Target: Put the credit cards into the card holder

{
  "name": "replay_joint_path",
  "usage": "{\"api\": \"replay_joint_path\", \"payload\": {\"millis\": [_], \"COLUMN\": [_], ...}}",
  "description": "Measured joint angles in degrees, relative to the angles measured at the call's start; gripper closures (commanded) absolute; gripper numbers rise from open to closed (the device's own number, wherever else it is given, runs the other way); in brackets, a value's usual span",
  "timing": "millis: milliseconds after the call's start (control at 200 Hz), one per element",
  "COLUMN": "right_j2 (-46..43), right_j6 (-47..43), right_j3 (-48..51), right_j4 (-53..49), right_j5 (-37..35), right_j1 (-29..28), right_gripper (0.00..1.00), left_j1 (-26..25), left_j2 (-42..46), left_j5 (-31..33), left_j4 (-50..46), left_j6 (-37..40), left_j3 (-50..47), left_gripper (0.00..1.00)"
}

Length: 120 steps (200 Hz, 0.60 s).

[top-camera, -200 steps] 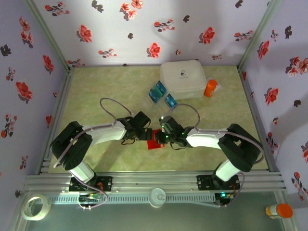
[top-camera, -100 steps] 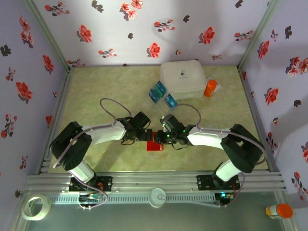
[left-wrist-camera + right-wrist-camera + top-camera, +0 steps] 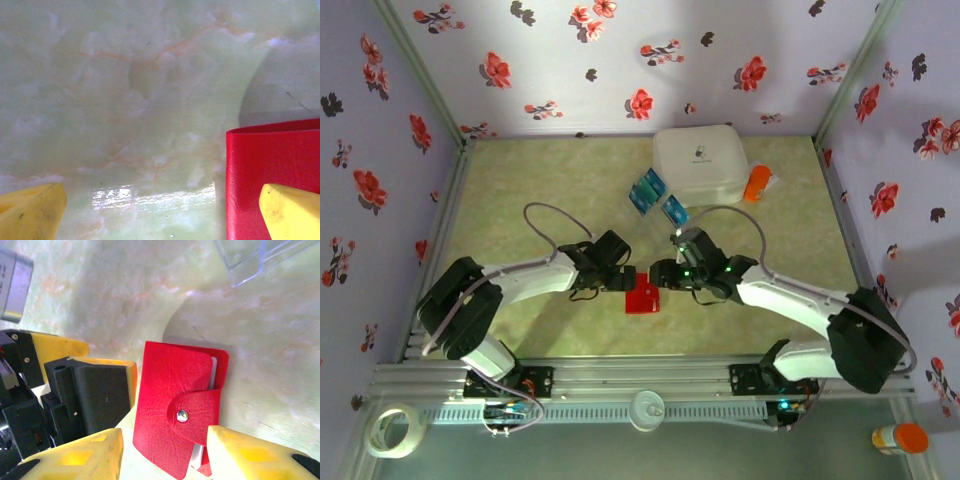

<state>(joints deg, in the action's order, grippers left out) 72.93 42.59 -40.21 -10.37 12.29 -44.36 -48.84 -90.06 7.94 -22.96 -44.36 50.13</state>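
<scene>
While the small red snap-fastened card holder (image 3: 642,298) lies closed on the pale green marbled table (image 3: 540,190) at lower centre, your left pincer (image 3: 160,215) and right pincer (image 3: 165,460) both gaping, pin one edge, then pop the flap (image 3: 197,407).

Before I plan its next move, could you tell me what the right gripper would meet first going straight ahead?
Probably the flat red snap-fastened card holder, lying just ahead, between the jaws of the open right gripper.

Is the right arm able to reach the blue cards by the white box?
Probably yes. The credit cards stand in a clear plastic holder on the table just beyond the right pincer, nothing between them. Its jaws stand open over the red card holder.
</scene>
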Motion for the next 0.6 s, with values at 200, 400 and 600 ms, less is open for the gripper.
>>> {"api": "replay_joint_path", "payload": {"millis": [200,400,600], "right_j2": [-6.2,-14.2,-23.3], "right_j6": [0.1,0.7,1.6], "right_j3": [1.7,4.4,7.0], "right_j4": [-2.9,-6.3,-11.3], "right_j5": [-1.8,-4.1,-8.2], "right_j1": [2.7,5.0,6.5], "right_gripper": [0.39,0.21,0.01], "left_j1": [0.0,0.0,0.0], "left_j2": [3.9,11.0,21.3], "left_j5": [1.8,6.3,13.0], "left_j4": [-0.6,-1.7,-1.6], "left_j6": [0.2,1.9,3.2], "left_j3": [0.0,0.0,-1.7], "left_gripper": [0.0,0.0,0.0]}}
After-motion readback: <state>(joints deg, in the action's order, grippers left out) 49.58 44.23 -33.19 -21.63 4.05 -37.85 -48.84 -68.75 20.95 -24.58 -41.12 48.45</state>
